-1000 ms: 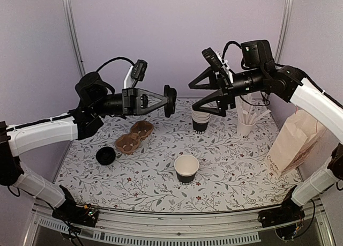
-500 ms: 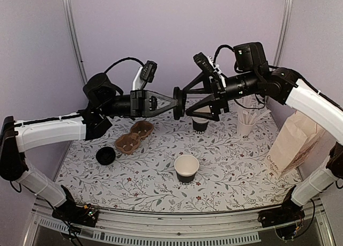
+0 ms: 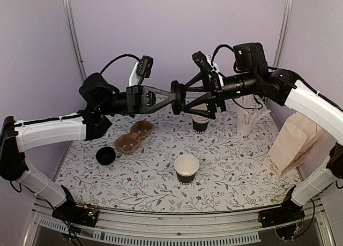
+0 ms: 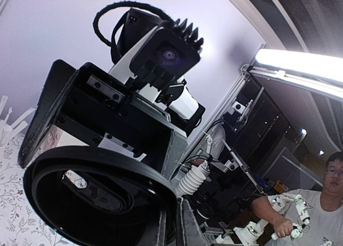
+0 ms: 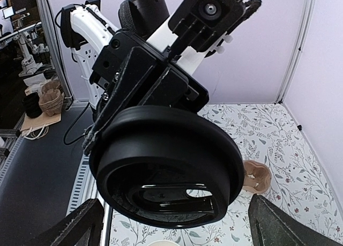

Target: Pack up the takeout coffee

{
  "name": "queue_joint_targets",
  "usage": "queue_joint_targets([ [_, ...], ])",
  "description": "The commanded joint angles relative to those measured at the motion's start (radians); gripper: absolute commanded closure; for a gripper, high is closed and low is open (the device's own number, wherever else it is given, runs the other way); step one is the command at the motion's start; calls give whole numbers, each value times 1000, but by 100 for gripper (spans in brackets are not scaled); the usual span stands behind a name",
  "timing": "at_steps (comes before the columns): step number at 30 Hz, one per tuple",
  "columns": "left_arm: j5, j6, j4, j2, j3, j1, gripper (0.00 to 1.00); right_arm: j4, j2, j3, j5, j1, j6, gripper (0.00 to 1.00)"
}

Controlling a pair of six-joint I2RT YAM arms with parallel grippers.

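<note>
The takeout coffee cup (image 3: 186, 168) stands open on the table's front middle, white above a black band, with no lid on it. My left gripper (image 3: 172, 92) is shut on a black plastic lid (image 3: 175, 90) and holds it on edge high above the table. The lid fills the lower left of the left wrist view (image 4: 96, 192), pinched at its rim by the left gripper (image 4: 172, 227). My right gripper (image 3: 185, 98) is wide open and faces the lid head-on. In the right wrist view the lid (image 5: 166, 165) hangs above the spread right gripper (image 5: 177, 227).
A second black lid (image 3: 106, 156) lies at the left. A brown pulp cup carrier (image 3: 134, 137) sits behind it and shows in the right wrist view (image 5: 256, 180). A stack of nested cups (image 3: 200, 121), a white cup of pale sticks (image 3: 246, 123) and a paper bag (image 3: 292, 141) stand at the right.
My left gripper has carried the lid to the right towards the middle. My right gripper has moved left to meet it, and its open fingers now flank the lid.
</note>
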Motion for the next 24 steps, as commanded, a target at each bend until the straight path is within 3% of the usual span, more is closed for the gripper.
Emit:
queue_joint_targets([
  [1,-16,-18,48,15,-9,-15,95,36,-12,12,39,9,39,3],
  [12,-47,-37,94,29,-33,-18,95,45,-2,17,21,12,59,1],
  [24,-54,-72,151,32,-55,-20,95,48,21,16,98,19,74,2],
])
